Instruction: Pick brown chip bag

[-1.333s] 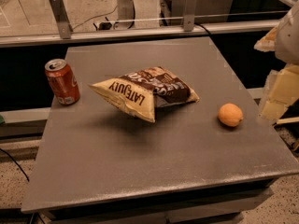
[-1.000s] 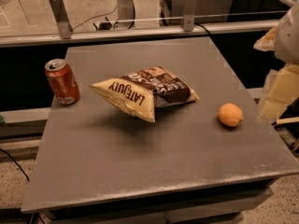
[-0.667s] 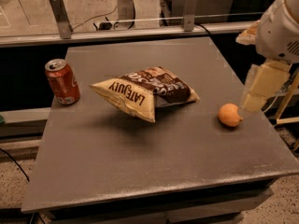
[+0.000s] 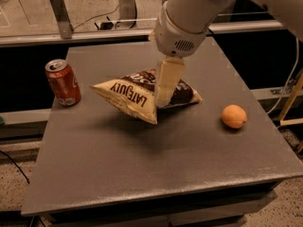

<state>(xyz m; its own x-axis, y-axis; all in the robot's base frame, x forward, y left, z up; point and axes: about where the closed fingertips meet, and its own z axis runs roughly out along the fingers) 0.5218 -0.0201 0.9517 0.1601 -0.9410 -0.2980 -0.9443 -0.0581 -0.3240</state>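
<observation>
Brown chip bag (image 4: 130, 96) lay puffy and crinkled just above the middle of the frame on the grey counter (image 4: 142, 169). Its cream end with the "LATE JULY" lettering pointed lower left and its dark brown end pointed right. Your gripper (image 4: 162, 100) came down from the top centre on the bulky white arm (image 4: 189, 18), and its pale tip overlapped the bag's dark brown half. The jaws were spread, but you couldn't tell whether they touched the bag. Red soda can (image 4: 63, 82) stood upright at the left of the counter, apart from the bag. Orange (image 4: 234, 116) sat at right, well apart from the bag. Metal post (image 4: 60, 14) stood in the upper left, behind the counter.
</observation>
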